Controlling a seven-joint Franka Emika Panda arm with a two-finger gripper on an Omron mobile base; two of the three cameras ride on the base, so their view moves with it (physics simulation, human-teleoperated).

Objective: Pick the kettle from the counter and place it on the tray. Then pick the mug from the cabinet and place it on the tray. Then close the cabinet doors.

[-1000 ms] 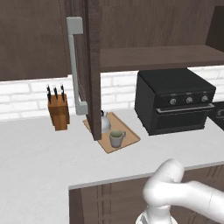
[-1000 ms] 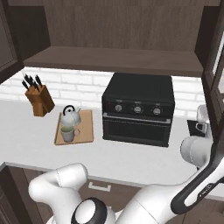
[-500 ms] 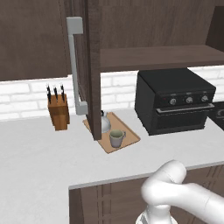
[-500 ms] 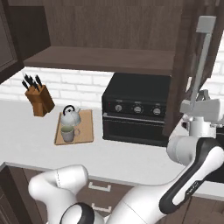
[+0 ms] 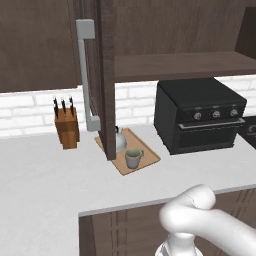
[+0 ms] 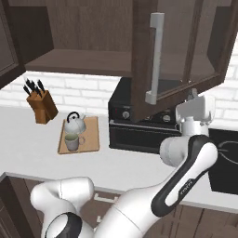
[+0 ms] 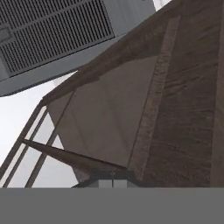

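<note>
The kettle (image 6: 74, 123) and the mug (image 6: 71, 142) both stand on the tray (image 6: 91, 135) on the counter (image 6: 28, 139). In the left base view the kettle (image 5: 120, 140) is half hidden behind the left cabinet door (image 5: 106, 80), with the mug (image 5: 133, 158) in front on the tray (image 5: 149, 153). My gripper (image 6: 192, 95) is shut and empty, pressed against the lower outer corner of the right cabinet door (image 6: 181, 51), which stands partly swung in. The hand view has the shut tips (image 7: 112, 181) right up against that door (image 7: 183, 109).
A black oven (image 6: 139, 130) stands on the counter right of the tray, under the swinging door. A knife block (image 6: 41, 105) is to the tray's left. The left door's grey handle (image 5: 85, 75) juts out over the counter. The cabinet shelf (image 5: 180, 65) is bare.
The right cabinet door has swung leftward, with my hand following behind its lower edge. The left door, kettle and mug have not moved.
</note>
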